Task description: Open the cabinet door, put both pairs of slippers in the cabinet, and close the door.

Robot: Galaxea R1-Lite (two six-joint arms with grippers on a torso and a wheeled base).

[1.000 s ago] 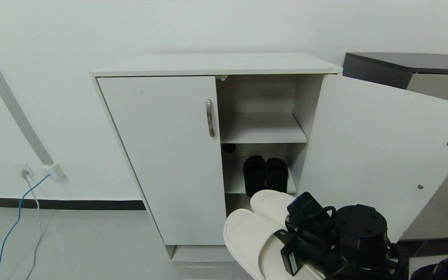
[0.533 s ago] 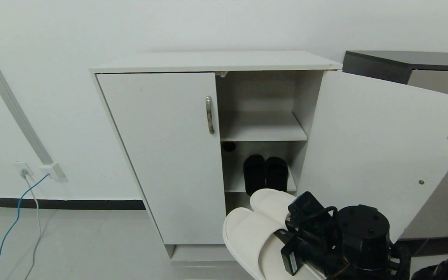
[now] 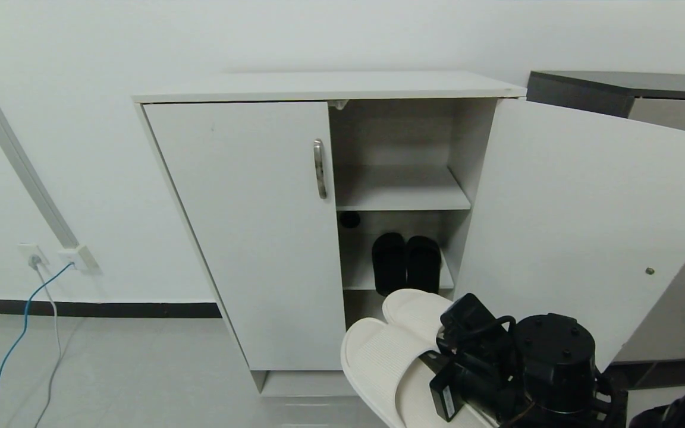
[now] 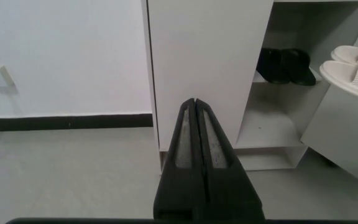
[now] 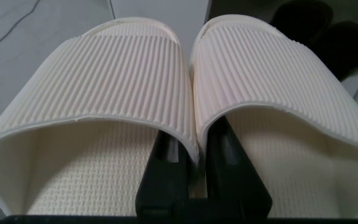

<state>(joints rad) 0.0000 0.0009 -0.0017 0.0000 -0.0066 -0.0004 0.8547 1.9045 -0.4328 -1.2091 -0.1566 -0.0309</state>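
Observation:
A white cabinet stands against the wall with its right door swung open and its left door shut. A pair of black slippers rests on the middle shelf, also seen as the black slippers. My right gripper is shut on the inner edges of a pair of white slippers, held side by side in front of the lower opening. The ribbed straps of the white slippers face the cabinet. My left gripper is shut and holds nothing, low before the left door.
The upper shelf and bottom shelf are bare. A dark grey counter stands behind the open door. On the left wall a socket has a blue cable trailing over the grey floor.
The head view has shifted a little, so the cabinet sits slightly higher in the picture. The right gripper and white slippers keep nearly the same place.

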